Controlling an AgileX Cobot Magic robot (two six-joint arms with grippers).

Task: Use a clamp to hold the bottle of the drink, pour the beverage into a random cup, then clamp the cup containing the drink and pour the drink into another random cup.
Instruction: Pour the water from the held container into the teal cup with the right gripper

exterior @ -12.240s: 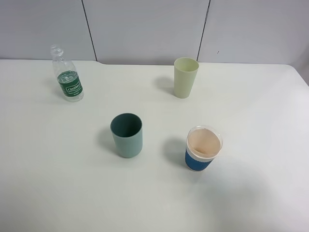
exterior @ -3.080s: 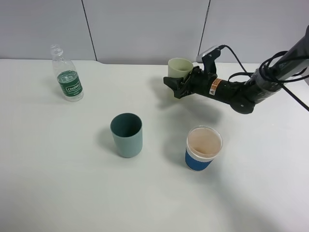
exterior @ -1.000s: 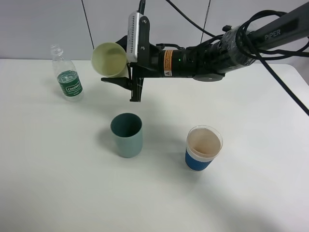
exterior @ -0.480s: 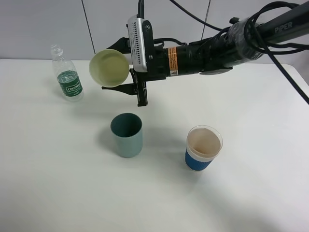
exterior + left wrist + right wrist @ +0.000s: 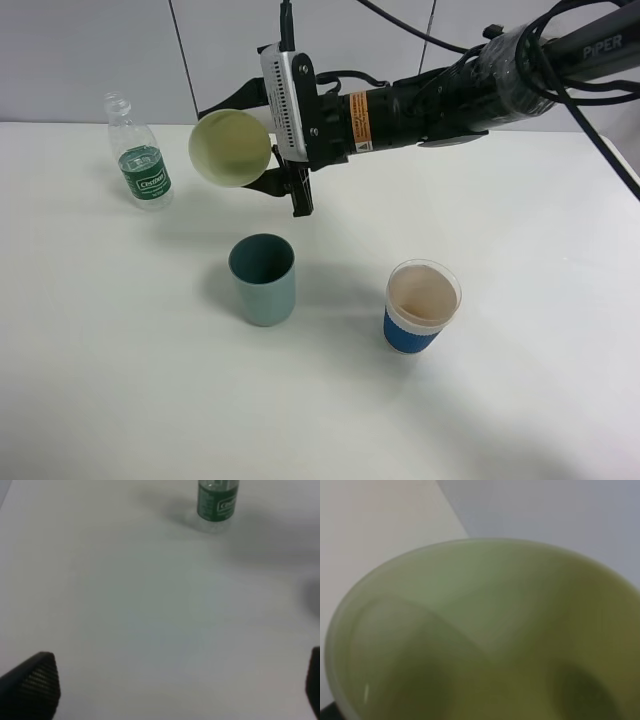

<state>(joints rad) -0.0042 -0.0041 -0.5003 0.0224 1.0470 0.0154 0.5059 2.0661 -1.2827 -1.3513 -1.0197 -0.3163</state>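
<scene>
Yellow-green tumbler [image 5: 225,148]: tipped mouth-sideways, high above teal cup [image 5: 262,280] | right tool [image 5: 250,150]: clamped on tumbler | left tool [image 5: 175,680]: jaws spread wide, empty | bottle [image 5: 140,160]: upright, well left of teal cup | aim: tumbler roughly over teal cup, pour likely lands inside.

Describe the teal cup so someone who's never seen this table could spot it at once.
On the white table, look near the middle, below the pale yellow-green tumbler held tipped in the air. The teal cup stands upright there, left of the blue-sleeved paper cup. It alone is squat, dusty teal with a darker inside.
</scene>
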